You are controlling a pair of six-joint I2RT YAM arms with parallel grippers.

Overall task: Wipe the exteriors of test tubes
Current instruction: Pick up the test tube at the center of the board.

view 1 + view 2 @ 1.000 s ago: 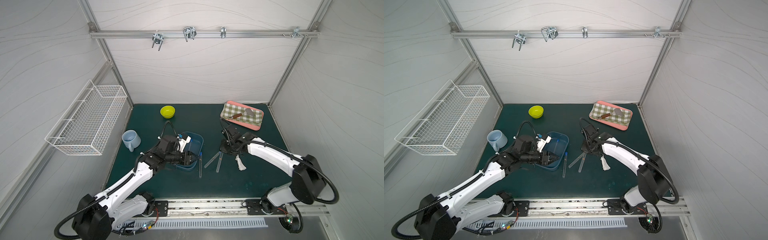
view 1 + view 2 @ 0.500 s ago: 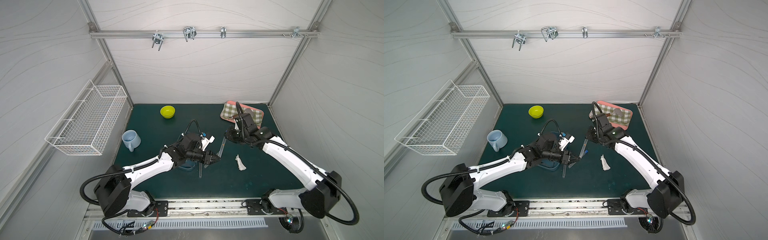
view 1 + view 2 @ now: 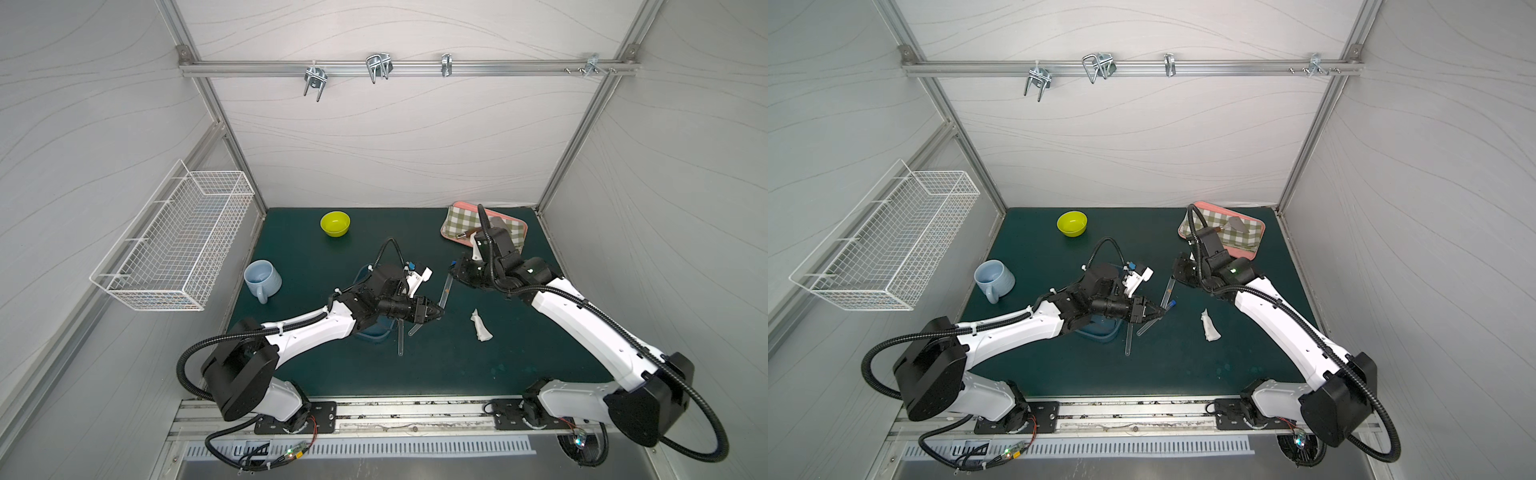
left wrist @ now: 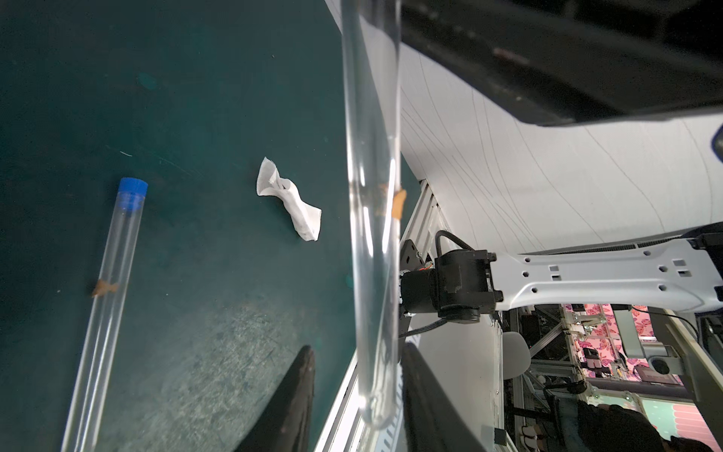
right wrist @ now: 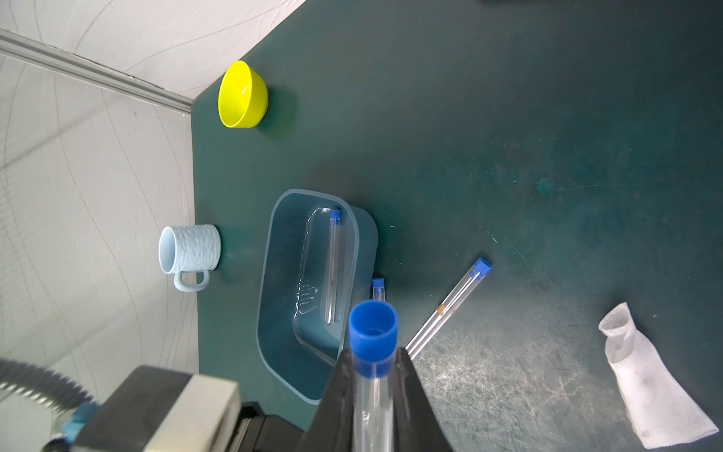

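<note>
Test tube (image 3: 447,288) hangs centre-right in a top view, right gripper (image 5: 373,375) pinching its cap end — glass left bare for wiping; left gripper (image 4: 354,364), jaws spread, straddles the rounded end, likely to steady it.

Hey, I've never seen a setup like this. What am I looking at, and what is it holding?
Two robot arms stand at a bench, each ending in a two-fingered gripper. Two pictures look down from overhead; the other two come from cameras on the arms' wrists. The right gripper is clamped on a clear test tube near its blue cap. The left gripper sits around that tube's rounded end, not yet closed. On the green mat lie a white cloth, two loose tubes, a blue tub with water and one tube inside, a yellow bowl, a mug and a checked tray.
</note>
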